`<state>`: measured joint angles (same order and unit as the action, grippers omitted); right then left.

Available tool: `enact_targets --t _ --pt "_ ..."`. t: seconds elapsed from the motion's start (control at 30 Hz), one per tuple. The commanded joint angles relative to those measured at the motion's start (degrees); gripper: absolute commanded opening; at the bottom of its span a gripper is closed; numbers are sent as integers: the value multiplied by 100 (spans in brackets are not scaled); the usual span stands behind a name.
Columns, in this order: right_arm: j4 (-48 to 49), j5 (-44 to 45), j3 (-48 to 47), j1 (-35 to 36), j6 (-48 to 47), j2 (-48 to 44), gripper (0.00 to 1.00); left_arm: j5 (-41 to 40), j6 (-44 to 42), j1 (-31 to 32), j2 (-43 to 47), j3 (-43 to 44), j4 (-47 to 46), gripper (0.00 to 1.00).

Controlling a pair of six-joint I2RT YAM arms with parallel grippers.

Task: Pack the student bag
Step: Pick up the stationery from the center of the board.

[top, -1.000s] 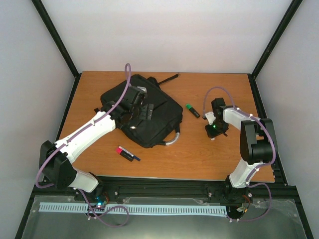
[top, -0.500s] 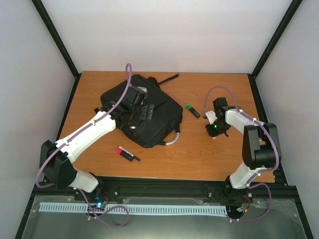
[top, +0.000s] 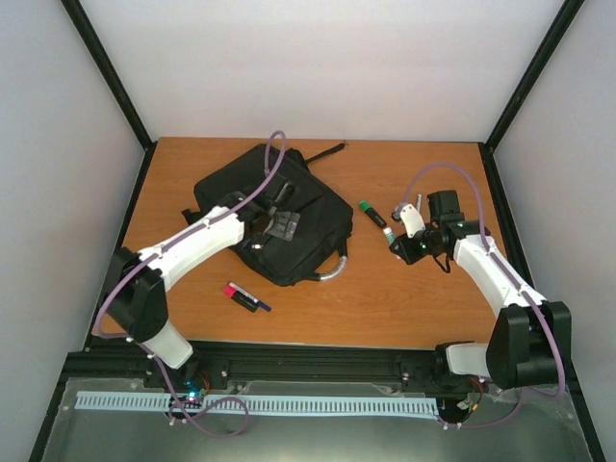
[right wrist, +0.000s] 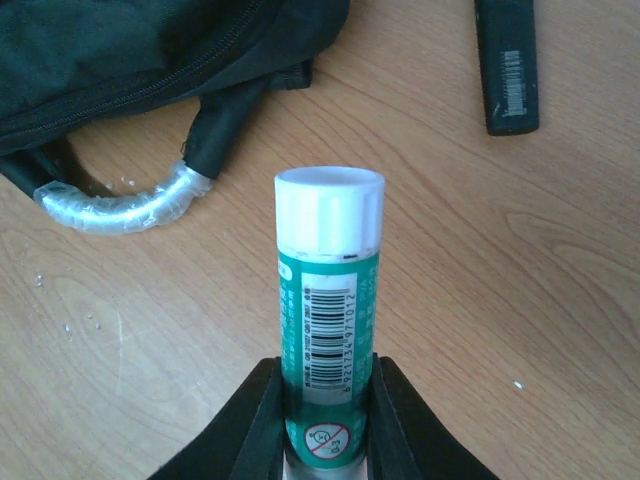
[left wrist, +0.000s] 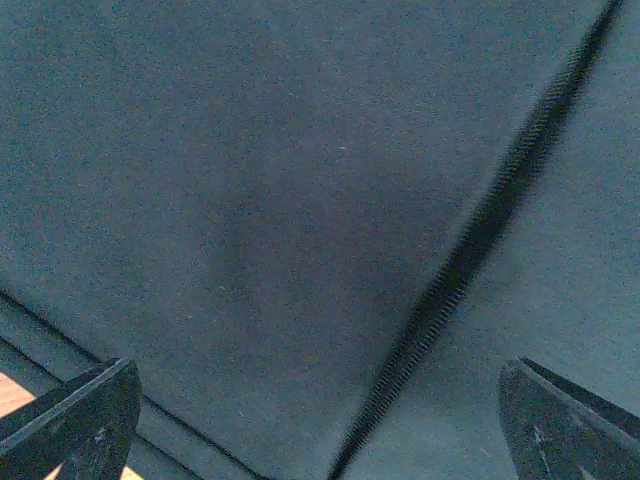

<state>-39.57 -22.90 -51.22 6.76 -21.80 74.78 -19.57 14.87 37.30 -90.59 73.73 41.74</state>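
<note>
The right hand [right wrist: 325,405], clenched on a glue stick [right wrist: 328,290], should carry it level to the black bag [top: 313,231] on the left half of the table [top: 385,298] (left hand [top: 279,218] spread open just above it).

Over to the wooden table [top: 404,308]. Carrying a black bag [top: 310,241] at back left, with a green-capped marker [top: 372,213] near its right side. Also bearing two pens [top: 246,297] together toward the front edge, apart from the bag.

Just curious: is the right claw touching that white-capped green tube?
Touching. Right wrist view: the right gripper clamps the green tube, one finger pressed against each side.
</note>
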Motion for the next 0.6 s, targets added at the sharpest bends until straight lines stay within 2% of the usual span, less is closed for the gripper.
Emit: enact_targets --t 0.0,0.4,0.5,0.57 --pt "193 -376 118 -43 -49 -57 6 -877 -337 10 -567 394 267 100" --pt "120 -549 42 -44 -135 113 7 -1552 -356 22 -1465 772 255 100" --pt "133 -564 49 -43 -137 106 7 -2057 -380 43 -1709 934 174 95" --pt "133 -598 35 -44 -149 115 7 -2679 -328 57 -1894 1081 231 86"
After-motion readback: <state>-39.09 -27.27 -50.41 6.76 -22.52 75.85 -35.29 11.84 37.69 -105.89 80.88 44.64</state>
